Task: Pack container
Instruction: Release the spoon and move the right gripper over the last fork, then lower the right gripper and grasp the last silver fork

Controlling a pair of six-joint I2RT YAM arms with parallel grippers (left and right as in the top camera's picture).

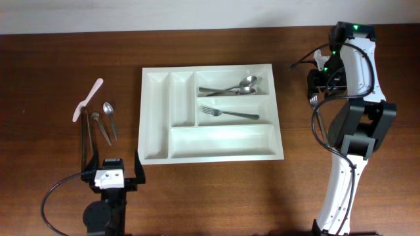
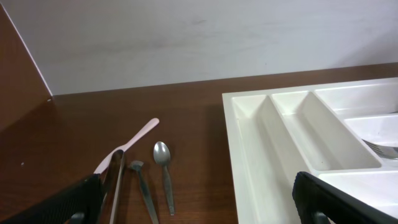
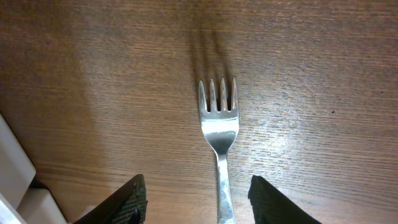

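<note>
fork point(image 3: 219, 134) sits on the table between the right gripper point(image 3: 198, 190) fingers, tines pointing away, jaws half open

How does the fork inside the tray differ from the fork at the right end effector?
The tray fork lies in a compartment of the tray; the other fork is outside it. No end effector is near the tray fork; the right end effector straddles the other fork. Both are metal.
</note>
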